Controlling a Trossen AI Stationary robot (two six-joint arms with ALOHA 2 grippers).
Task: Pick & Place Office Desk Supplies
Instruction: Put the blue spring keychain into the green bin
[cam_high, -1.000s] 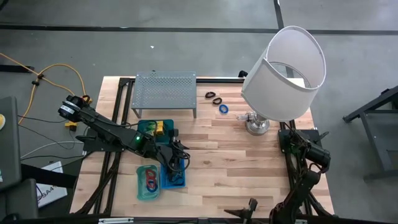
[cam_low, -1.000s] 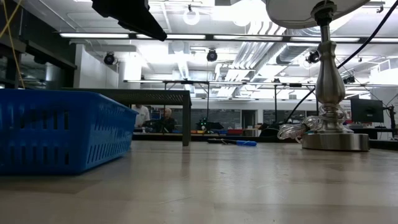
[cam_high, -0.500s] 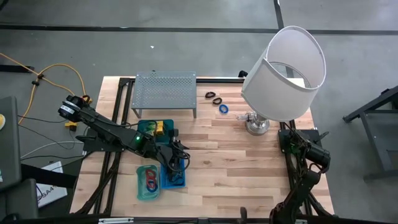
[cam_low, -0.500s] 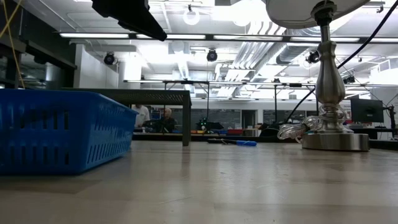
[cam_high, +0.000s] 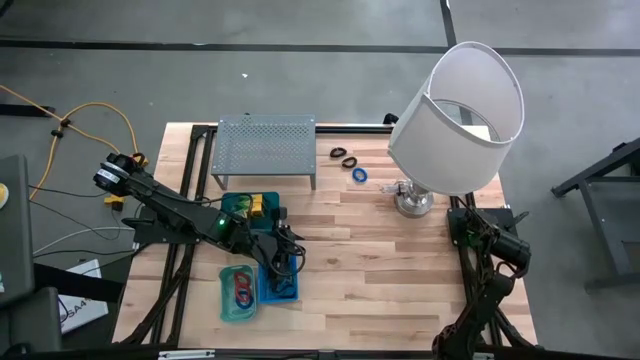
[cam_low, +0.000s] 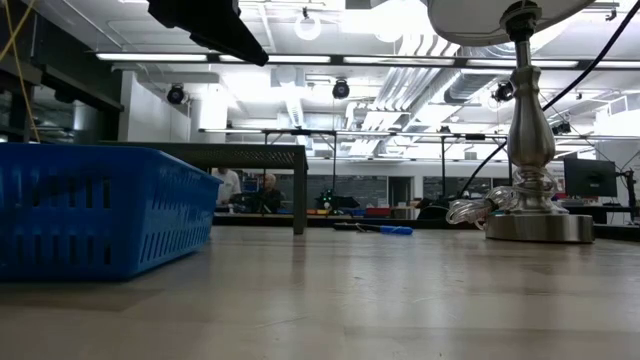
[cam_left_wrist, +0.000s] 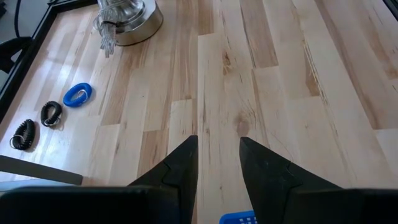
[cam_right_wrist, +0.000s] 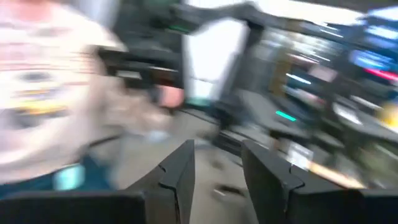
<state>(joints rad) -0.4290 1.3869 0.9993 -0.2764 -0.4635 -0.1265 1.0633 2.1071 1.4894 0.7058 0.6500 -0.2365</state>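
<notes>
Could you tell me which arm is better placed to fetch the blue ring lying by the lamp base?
Probably the left: its tool is open, empty, facing the blue ring over bare wood. The right tool points away into the room.

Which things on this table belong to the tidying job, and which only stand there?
Job:
- blue ring
- two black coiled loops
- blue basket
- teal tray with red and blue rings
- left gripper, jaws open, empty

Standing about:
- lamp
- grey perforated rack
</notes>
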